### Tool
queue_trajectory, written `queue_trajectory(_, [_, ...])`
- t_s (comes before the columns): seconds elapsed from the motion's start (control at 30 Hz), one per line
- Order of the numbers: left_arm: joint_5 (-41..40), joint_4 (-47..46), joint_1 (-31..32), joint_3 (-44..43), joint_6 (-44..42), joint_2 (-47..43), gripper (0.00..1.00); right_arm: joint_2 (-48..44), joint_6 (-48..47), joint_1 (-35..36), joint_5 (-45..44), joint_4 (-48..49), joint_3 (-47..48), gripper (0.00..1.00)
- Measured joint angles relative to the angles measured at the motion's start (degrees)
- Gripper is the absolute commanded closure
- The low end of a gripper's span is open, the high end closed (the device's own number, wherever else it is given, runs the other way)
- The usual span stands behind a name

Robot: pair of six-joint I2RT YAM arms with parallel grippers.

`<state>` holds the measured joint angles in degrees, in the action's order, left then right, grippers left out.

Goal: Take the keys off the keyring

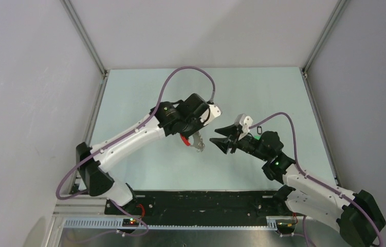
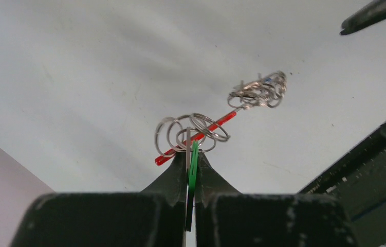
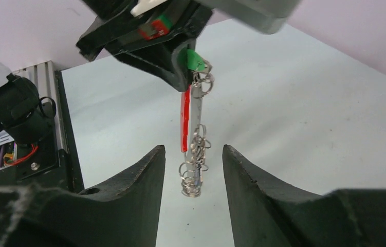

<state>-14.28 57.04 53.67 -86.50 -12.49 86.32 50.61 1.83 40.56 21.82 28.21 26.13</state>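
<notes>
My left gripper (image 1: 193, 137) is shut on the green key head (image 2: 193, 165) and holds the bunch in the air above the table. The red keyring band (image 2: 197, 136) runs from the jaws to a cluster of silver rings (image 2: 259, 91) with a trace of blue in it. In the right wrist view the green head (image 3: 197, 60) sits in the left gripper (image 3: 179, 69). The red band (image 3: 185, 121) and ring cluster (image 3: 193, 175) hang straight down. My right gripper (image 3: 193, 157) is open, its fingers short of the cluster, apart from it. It also shows in the top view (image 1: 220, 140).
A black oval clip (image 1: 256, 127) with a green bit sits at the right wrist above the pale table (image 1: 262, 92). Grey walls enclose the table on three sides. A black base rail (image 1: 201, 198) runs along the near edge.
</notes>
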Motion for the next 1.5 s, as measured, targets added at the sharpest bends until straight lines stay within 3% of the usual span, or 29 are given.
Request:
queue_trajectory(0.27, [3.76,11.34,0.0,-9.05,4.79,4.52,1.0,3.13,-4.68,4.81,-1.27,12.33,-4.48,0.47])
queue_trajectory(0.57, [8.09,16.68,0.0,-12.66,6.75,5.77,1.0,9.66,-8.11,8.35,-5.14,24.3,-4.76,0.52])
queue_trajectory(1.07, [13.05,18.32,0.0,-14.16,7.56,6.32,1.0,15.3,-8.0,10.01,-6.38,31.1,-4.46,0.59])
queue_trajectory(1.2, [14.47,18.21,0.0,-14.56,7.58,6.69,1.0,16.2,-7.87,10.16,-6.56,31.76,-3.87,0.7])
queue_trajectory(1.3, [15.15,18.47,0.0,-14.69,7.58,6.78,1.0,16.33,-7.91,10.27,-7.39,31.8,-3.78,0.9])
queue_trajectory(1.37, [15.5,18.86,0.0,-14.75,7.61,6.78,1.0,16.31,-7.89,10.27,-8.04,31.67,-3.76,0.97])
queue_trajectory(1.5, [15.85,19.3,-0.35,-14.78,7.65,6.78,1.0,15.17,-7.91,10.32,-9.07,29.68,-3.72,1.0])
